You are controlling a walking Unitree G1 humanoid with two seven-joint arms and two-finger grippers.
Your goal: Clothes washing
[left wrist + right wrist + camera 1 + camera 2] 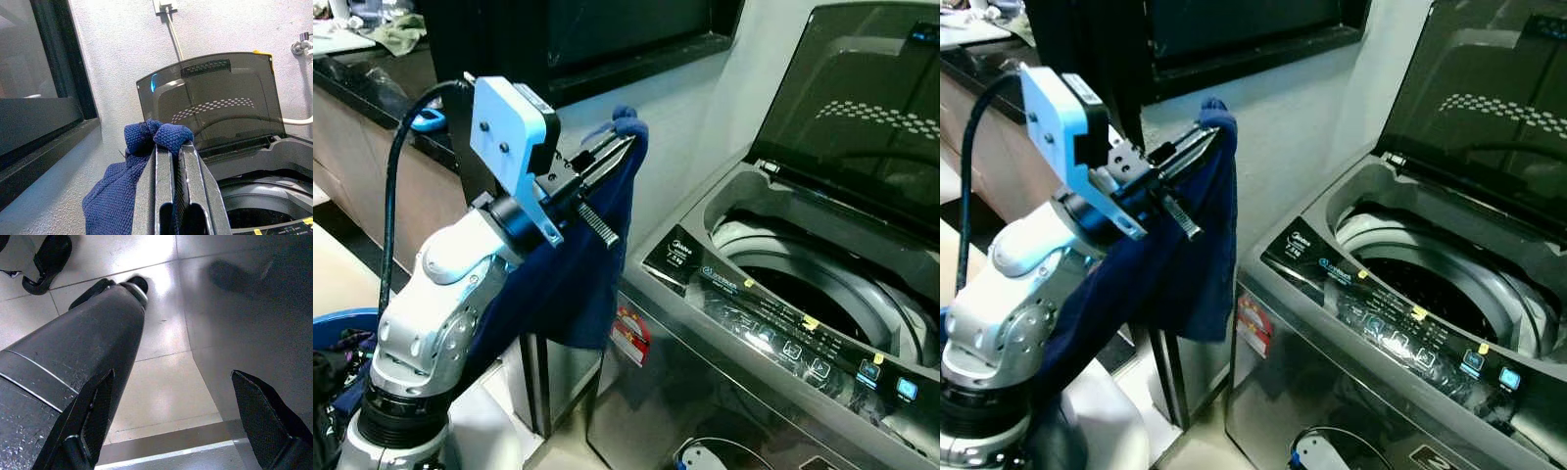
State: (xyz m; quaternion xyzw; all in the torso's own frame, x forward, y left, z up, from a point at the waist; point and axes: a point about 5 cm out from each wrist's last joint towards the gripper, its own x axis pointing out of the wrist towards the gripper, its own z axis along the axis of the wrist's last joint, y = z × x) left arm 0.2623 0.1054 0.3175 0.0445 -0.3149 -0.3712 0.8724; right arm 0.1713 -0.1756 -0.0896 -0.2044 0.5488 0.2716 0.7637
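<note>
- Blue garment [570, 274] hangs lengthwise downward, pinched at its top by left gripper [619, 147], held up left of the open washing machine [803, 323].
- Right gripper [171, 416]: fingers spread, above tiled floor [166, 382].

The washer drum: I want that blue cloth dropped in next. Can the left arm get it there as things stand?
Probably yes. The lid stands open over the drum, and the left gripper, shut on the blue cloth, has no obstacle between.

Coarse-knit navy cloth [117, 196]; seemingly glossy washer lid [215, 98].
</note>
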